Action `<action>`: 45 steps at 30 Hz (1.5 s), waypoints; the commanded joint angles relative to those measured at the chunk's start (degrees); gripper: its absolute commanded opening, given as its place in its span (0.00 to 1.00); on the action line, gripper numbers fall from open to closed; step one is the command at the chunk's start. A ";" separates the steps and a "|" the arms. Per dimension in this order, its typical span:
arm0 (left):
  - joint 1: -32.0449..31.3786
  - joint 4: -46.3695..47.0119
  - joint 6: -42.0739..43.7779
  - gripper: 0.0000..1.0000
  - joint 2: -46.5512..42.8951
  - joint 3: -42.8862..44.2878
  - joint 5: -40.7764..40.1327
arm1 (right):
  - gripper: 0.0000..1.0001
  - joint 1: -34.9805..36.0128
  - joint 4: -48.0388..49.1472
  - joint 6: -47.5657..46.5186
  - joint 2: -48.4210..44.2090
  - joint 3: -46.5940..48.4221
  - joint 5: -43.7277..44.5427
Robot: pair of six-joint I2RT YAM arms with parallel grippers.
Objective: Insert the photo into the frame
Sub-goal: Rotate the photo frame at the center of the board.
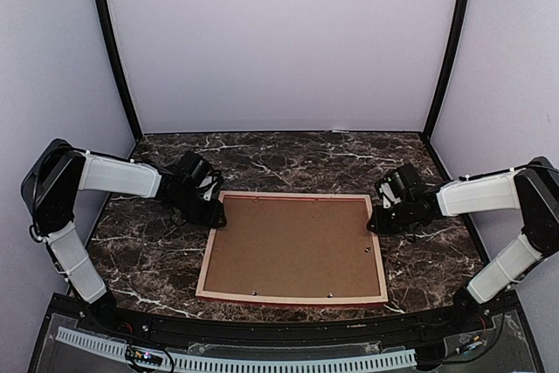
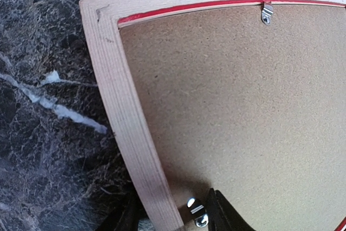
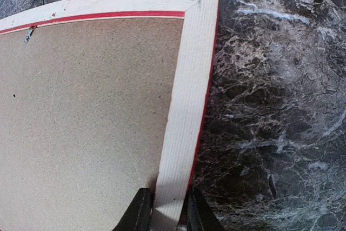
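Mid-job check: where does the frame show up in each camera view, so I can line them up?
Top external: the frame lies back up, mid-picture.
Left wrist: its corner upper left, rail running to bottom centre.
Right wrist: corner top right, rail running to bottom centre.
Shared landmark: brown backing board inside it.

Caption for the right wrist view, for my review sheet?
Right claw pinching a pale rail of the face-down frame; brown backing board inside, marble table beside.

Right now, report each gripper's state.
Left gripper: jaws astride a rail of the frame; grip cannot be told.
Right gripper: shut on the frame.
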 commanded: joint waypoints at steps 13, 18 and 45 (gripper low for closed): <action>0.27 -3.46 -0.53 0.34 -1.62 -1.28 1.65 | 0.23 -0.28 0.54 -0.47 -0.03 -1.61 -0.18; 0.27 -3.64 -0.51 0.32 -1.99 -1.49 2.37 | 0.23 -0.34 0.64 -0.47 0.01 -1.83 -0.09; 0.53 -3.46 -1.88 0.55 -2.69 0.57 5.07 | 0.23 -0.35 0.18 -0.56 0.18 -0.92 -0.88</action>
